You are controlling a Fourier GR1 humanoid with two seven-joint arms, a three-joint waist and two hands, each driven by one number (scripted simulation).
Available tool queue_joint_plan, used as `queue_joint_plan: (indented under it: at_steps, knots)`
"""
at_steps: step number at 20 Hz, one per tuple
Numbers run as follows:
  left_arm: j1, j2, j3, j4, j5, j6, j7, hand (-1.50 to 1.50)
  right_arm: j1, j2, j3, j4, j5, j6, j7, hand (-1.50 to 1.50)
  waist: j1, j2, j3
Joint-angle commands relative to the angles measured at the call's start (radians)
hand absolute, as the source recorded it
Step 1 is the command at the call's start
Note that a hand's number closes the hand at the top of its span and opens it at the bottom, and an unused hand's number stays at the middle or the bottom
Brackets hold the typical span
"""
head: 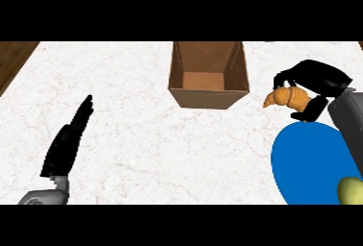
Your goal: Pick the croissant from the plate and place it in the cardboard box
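The right hand point(312, 86) is holding the croissant point(285, 97), its fingers curling round the pastry, which is hanging in the air just beyond the far rim of the blue plate point(305, 158) and to the right of the cardboard box point(209, 93). The box is standing open on the white counter point(142, 144). The carry looks about half done. To do it well, the hand should be travelling left until the croissant is over the opening, clearing the near wall, before the fingers are letting go. The left hand point(67, 139) is resting at lower left, fingers straight.
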Motion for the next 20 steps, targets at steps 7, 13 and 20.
queue_joint_plan:
  at_steps: [7, 13, 20]
  knots:
    - [-0.061, -0.011, -0.003, 0.027, -0.012, 0.009, 0.034, 0.00, -0.263, -0.051, -0.102, 0.292, -0.023, -0.128, -0.178, 1.50, -0.004, 0.006, 0.000]
    - [-0.043, -0.011, 0.004, 0.022, -0.014, 0.016, 0.032, 0.00, -0.369, -0.025, -0.214, 0.371, -0.201, 0.088, -0.386, 1.50, -0.019, -0.005, 0.000]
    - [-0.015, -0.007, 0.010, 0.023, -0.004, 0.006, 0.016, 0.00, -0.491, 0.028, -0.227, 0.426, -0.289, 0.245, -0.413, 1.50, -0.023, -0.013, -0.003]
